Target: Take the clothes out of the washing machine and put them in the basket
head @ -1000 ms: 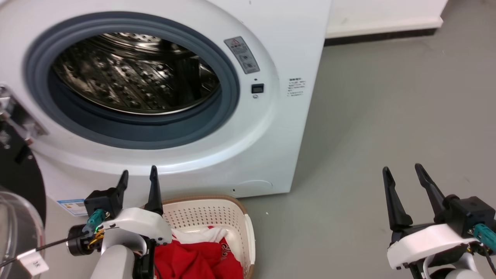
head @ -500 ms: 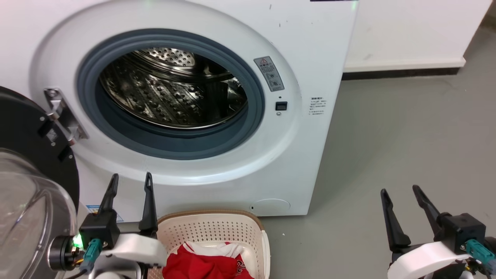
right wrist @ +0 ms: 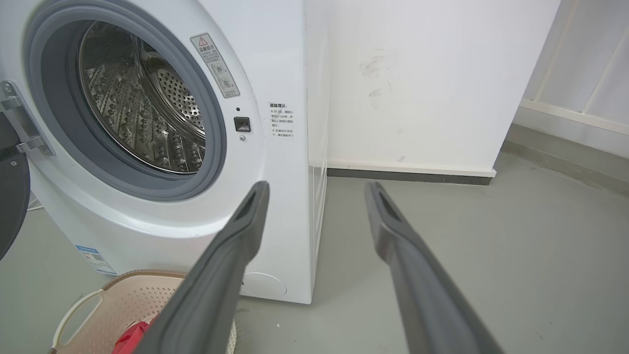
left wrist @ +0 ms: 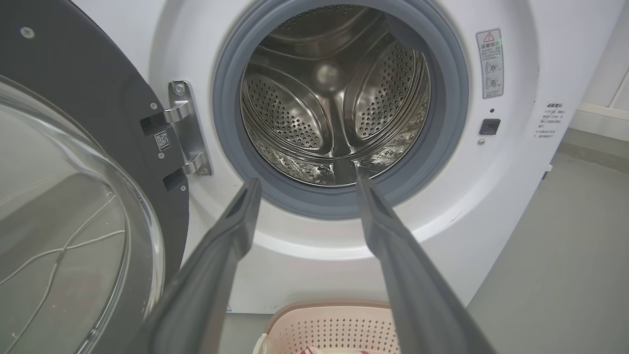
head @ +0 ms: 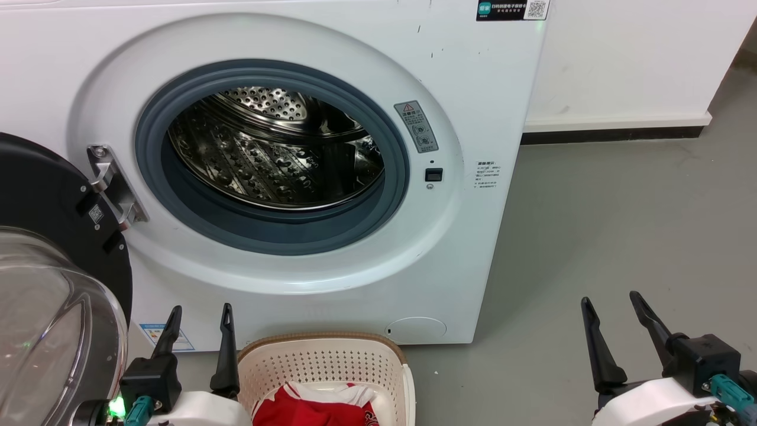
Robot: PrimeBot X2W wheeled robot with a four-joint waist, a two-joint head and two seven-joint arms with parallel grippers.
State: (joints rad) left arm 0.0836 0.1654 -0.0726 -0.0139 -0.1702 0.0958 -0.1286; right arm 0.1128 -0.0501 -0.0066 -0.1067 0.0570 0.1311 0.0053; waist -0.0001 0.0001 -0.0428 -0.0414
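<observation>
The white washing machine [head: 331, 148] stands with its door swung open to the left; its steel drum [left wrist: 334, 98] holds no fabric that I can see. On the floor before it sits the cream basket [head: 322, 361] with red and white clothes [head: 313, 408] inside, also at the bottom of the right wrist view [right wrist: 130, 337]. My left gripper [head: 200, 310] is open and empty, just left of the basket, its fingers [left wrist: 221, 255] pointing at the porthole. Far to the right, my right gripper [head: 610, 302] is open and empty over bare floor.
The open black-framed glass door [head: 53, 307] juts out at the left, close beside my left arm. Grey floor [head: 621, 225] stretches right of the washer. A white wall with a dark skirting strip [head: 615, 133] runs behind.
The camera has tilted up and pulled back, so the washer sits lower and further right in view. Both grippers have dropped towards the bottom edge, still open.
</observation>
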